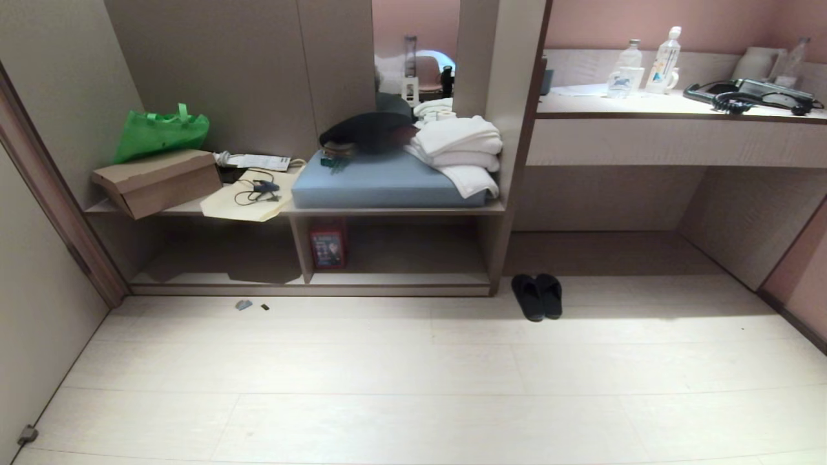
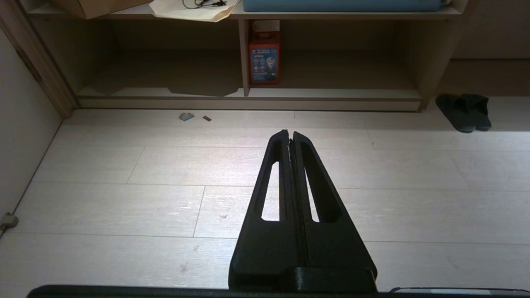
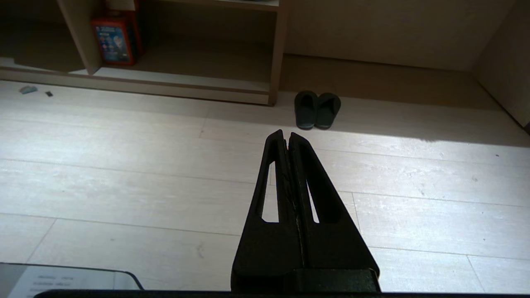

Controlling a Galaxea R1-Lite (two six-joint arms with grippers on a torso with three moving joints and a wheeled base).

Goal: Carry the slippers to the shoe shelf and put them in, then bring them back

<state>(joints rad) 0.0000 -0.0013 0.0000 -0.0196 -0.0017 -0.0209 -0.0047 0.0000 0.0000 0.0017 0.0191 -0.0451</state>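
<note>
Lying paired: soft dark slippers (image 1: 537,296) on pale plank floor (image 1: 387,374); both tapered black grippers (image 2: 290,133) (image 3: 286,133) closed, empty.

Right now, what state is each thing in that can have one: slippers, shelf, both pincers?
slippers: paired side by side on the floor, outside the shelf, untouched.
shelf: open-fronted; a red box stands by the divider, no slippers inside.
left pincer: shut, empty, above bare floor.
right pincer: shut, empty, short of the slippers.

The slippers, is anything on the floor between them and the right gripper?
No, nothing visible. Only bare floor lies between the shut right gripper and the slippers, which sit side by side just outside the shoe shelf.
</note>
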